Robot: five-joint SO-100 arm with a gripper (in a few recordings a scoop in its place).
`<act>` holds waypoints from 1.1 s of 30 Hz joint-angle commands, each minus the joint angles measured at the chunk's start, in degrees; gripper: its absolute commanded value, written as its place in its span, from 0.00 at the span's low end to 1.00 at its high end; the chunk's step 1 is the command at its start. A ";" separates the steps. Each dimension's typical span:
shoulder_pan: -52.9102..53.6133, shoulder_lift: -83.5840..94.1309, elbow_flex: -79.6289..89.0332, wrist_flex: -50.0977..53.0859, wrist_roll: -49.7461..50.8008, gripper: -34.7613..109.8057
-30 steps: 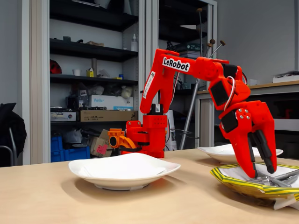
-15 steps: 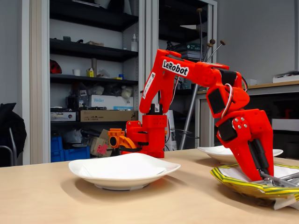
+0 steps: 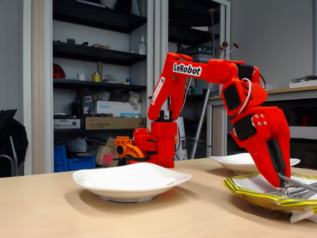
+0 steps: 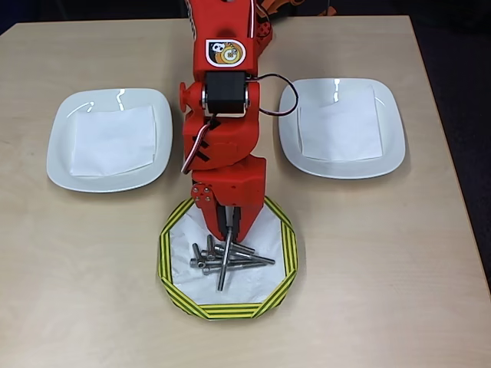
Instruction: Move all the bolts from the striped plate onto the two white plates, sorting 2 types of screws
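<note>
The striped plate [image 4: 167, 264] [image 3: 247, 193] lies at the table's near edge in the overhead view, with several grey bolts [image 4: 205, 259] piled on its white inside. My red gripper [image 4: 229, 232] [image 3: 282, 186] points down over that pile, shut on one long thin bolt [image 4: 222, 272] [image 3: 300, 183]. The bolt sticks out from the fingertips just above the plate. One of the two white plates [image 4: 57, 146] [image 3: 131, 188] sits to the left of the arm. The other white plate [image 4: 393, 146] [image 3: 228, 161] sits to the right. Each holds a white sheet and no bolts.
The red arm's base [image 4: 222, 23] stands at the far middle of the wooden table [image 4: 368, 268]. Shelves and a workbench stand behind the table in the fixed view.
The gripper dropped onto the bolt pile and went from open to shut. It has since risen a little with a long bolt in its fingers.
</note>
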 commanded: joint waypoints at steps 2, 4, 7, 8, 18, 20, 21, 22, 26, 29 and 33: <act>0.09 3.60 -3.78 2.72 -1.58 0.24; 0.18 3.60 -4.66 3.52 -2.02 0.24; 0.09 3.60 -4.48 3.52 -2.11 0.24; -0.09 3.60 -4.13 3.25 -2.02 0.24; -1.41 2.90 -3.34 2.81 -0.35 0.24; -1.85 3.08 -0.97 1.58 0.62 0.24; -2.11 3.08 0.35 0.79 1.14 0.24; -2.46 3.08 1.41 0.26 1.49 0.24; -3.25 2.90 4.83 -1.41 3.43 0.24; -3.34 2.72 6.50 -2.64 3.87 0.24; -3.34 2.64 7.38 -2.90 4.04 0.24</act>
